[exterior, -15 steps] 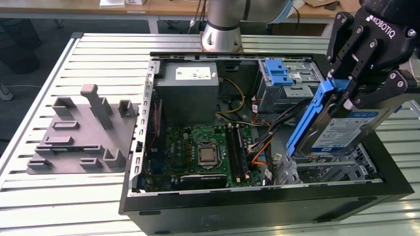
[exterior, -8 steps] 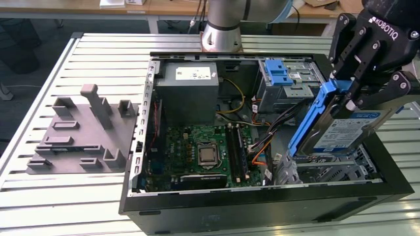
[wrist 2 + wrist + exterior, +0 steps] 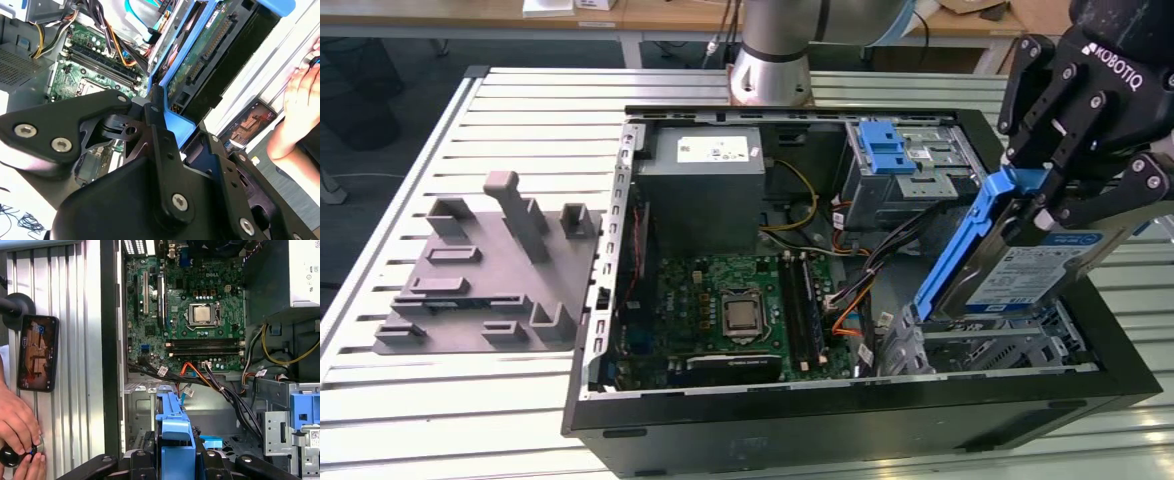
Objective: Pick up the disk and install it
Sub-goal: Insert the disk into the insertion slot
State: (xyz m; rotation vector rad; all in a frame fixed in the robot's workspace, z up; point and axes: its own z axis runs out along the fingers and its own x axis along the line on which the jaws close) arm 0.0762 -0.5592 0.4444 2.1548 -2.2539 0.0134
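Observation:
The disk (image 3: 1027,272) is a silver-grey drive with a white-and-blue label in a blue plastic carrier (image 3: 963,245). It stands steeply tilted at the exterior view's right, its lower end down in the metal drive bay (image 3: 987,345) at the front corner of the open computer case (image 3: 854,415). My black gripper (image 3: 1047,195) is shut on the carrier's upper end. The second wrist view has the disk's green underside (image 3: 200,55) beyond the fingers (image 3: 155,117). In the first wrist view the blue carrier (image 3: 175,437) sits between the jaws.
Inside the case lie the motherboard (image 3: 734,310), a grey power-supply box (image 3: 707,185), a grey cage with a blue latch (image 3: 894,160) and loose cables (image 3: 854,290). A grey fixture plate (image 3: 480,270) lies left of the case. A person's hand (image 3: 17,425) and a phone (image 3: 37,352) are beside the case.

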